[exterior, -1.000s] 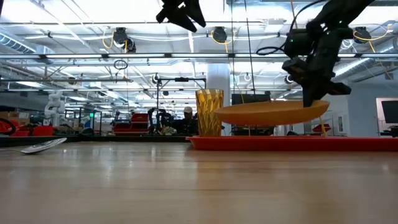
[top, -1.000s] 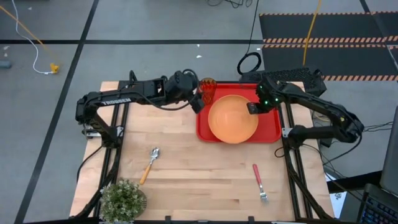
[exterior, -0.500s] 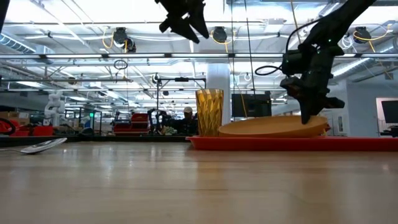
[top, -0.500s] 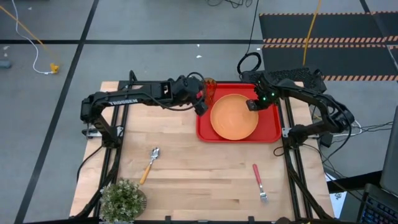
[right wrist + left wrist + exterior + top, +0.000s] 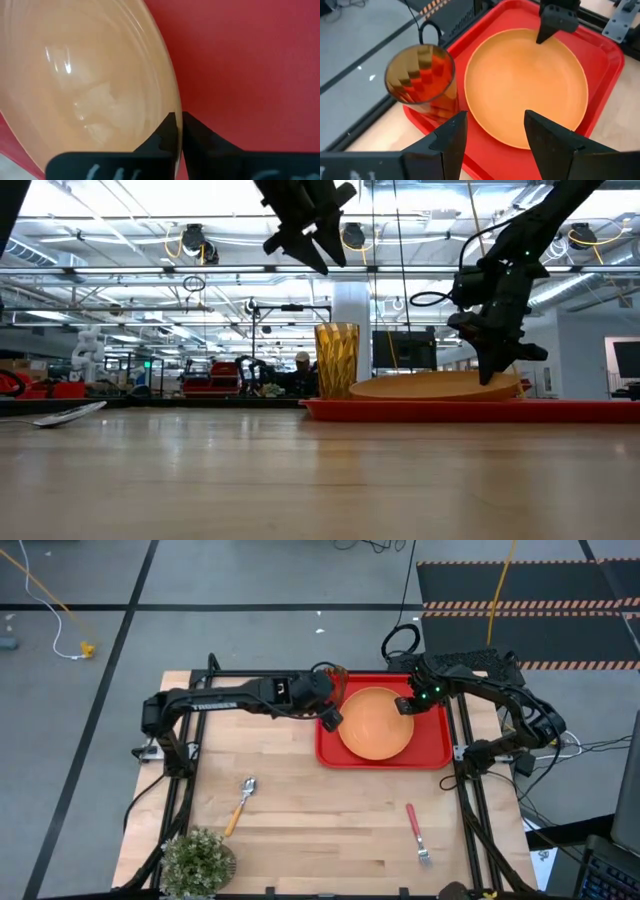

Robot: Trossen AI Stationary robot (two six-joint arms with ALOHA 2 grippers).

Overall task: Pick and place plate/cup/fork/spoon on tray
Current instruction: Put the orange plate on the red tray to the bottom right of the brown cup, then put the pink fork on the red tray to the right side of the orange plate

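The orange plate (image 5: 375,723) lies in the red tray (image 5: 435,755) at the table's far right. My right gripper (image 5: 404,708) is shut on the plate's right rim. The amber cup (image 5: 422,77) stands upright on its base in the tray's far left corner, half hidden under my left arm in the high view. My left gripper (image 5: 495,132) hangs open high above the tray's left edge, between cup and plate, touching nothing. The yellow-handled spoon (image 5: 240,802) and the red-handled fork (image 5: 417,832) lie flat on the wooden table. My right gripper pinches the plate's rim (image 5: 172,107) on its far right side between its two fingers. The fingers (image 5: 167,131) come steeply from above, slanting in from the right. The plate rests on the tray, nearly level (image 5: 435,385).
A small potted plant (image 5: 197,860) stands at the table's near left corner. Bare wood lies between the spoon and the fork. The tray's near right part (image 5: 430,745) is bare red.
My right gripper has sunk and shifted toward the far edge, bringing the plate down from a lifted, tilted pose until it lies on the tray. My left gripper has moved down and toward the table's right, over the tray's left edge, staying open.
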